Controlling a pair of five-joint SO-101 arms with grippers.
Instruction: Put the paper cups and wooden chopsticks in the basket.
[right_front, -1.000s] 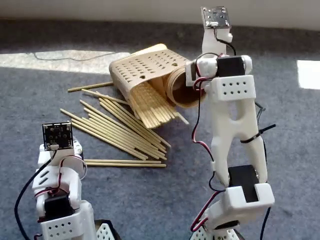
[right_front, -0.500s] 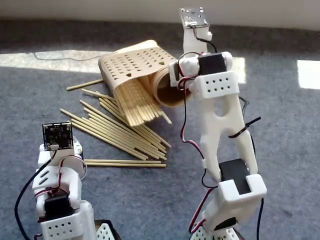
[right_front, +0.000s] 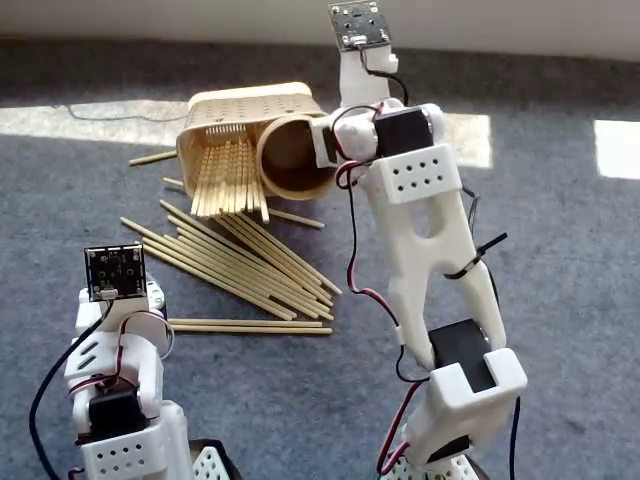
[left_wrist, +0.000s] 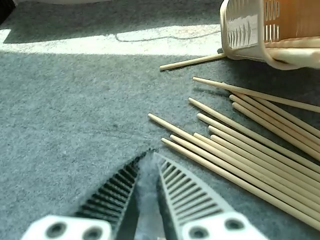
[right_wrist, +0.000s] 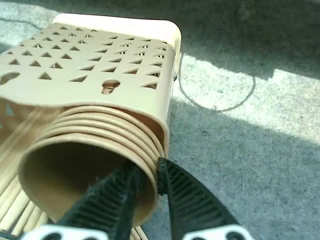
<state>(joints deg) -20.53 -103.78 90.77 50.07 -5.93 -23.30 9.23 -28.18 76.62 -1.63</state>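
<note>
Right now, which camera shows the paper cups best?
The right wrist view: the paper cups show nested rims close up, pinched by the right gripper. The high view shows their mouth in the tipped basket. The left wrist view catches the basket's corner; cups unclear there.

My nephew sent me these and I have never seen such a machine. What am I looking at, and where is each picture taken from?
These are two small robot arms, each ending in a two-finger gripper. The high view comes from a fixed camera looking down. The other two come from a camera on each arm's wrist. On the grey mat a basket lies tipped on its side with a stack of paper cups in its mouth. Wooden chopsticks lie loose beside it, some inside it. The right arm is stretched out to the basket. The right gripper pinches the wall of the front cup, one finger inside and one outside. The left arm sits folded back, and the left gripper is shut on nothing over the mat.
</note>
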